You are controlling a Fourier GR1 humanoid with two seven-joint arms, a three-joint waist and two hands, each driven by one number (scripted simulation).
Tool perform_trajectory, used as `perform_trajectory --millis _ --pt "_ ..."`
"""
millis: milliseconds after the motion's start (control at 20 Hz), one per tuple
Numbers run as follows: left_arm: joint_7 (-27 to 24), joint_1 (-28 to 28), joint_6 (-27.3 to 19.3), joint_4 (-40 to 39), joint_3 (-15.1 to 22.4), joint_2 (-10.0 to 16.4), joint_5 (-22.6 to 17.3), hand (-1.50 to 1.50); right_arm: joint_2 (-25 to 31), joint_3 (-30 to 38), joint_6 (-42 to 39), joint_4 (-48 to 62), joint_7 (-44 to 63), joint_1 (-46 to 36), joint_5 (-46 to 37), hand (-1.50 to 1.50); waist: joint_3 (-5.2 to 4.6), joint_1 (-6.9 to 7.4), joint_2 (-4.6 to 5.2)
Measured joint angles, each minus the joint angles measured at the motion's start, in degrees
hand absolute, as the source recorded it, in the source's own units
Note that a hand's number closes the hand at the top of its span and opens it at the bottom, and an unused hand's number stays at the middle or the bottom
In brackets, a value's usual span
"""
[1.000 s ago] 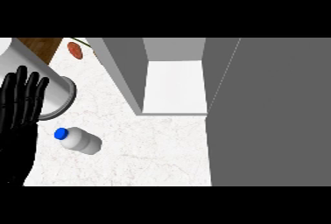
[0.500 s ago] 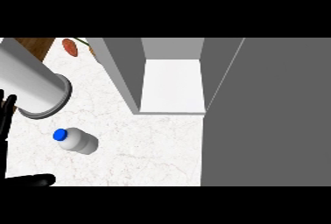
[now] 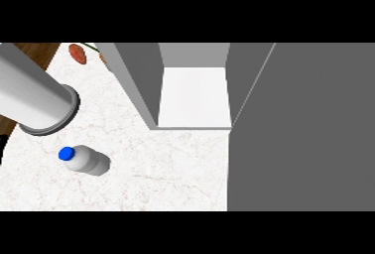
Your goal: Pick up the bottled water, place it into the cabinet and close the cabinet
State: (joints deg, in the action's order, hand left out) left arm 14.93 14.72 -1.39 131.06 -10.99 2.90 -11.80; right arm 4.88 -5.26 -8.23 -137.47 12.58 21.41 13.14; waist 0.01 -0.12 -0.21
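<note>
Nothing is done yet: the bottled water (image 3: 86, 160) sits ungrasped on the surface (image 3: 168, 168), right of the left hand (image 3: 2, 149), whose open-or-closed state cannot be told, and the cabinet (image 3: 194, 99) stands open.

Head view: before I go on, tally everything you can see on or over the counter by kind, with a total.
Bottled water, white with a blue cap: 1
Cabinet, door open: 1
Reddish item at the far left edge, too small to identify: 1
Grey cylindrical object on the counter's left side: 1
Total: 4
</note>
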Motion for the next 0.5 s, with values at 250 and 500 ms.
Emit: perform_trajectory --millis 250,500 --pt "0.23 3.05 -0.72 1.19 2.34 -1.72 3.61 -1.50 0.04 -0.05 -1.99 -0.65 -1.84 4.59 -0.16 -1.50 -0.01 -0.18 0.03" --pt "-1.88 4.84 -1.08 -0.48 1.92 -2.21 4.24 -1.50 -0.06 -0.38 -3.77 -1.28 -3.92 9.13 -0.31 -1.50 -0.02 -0.29 0.01"
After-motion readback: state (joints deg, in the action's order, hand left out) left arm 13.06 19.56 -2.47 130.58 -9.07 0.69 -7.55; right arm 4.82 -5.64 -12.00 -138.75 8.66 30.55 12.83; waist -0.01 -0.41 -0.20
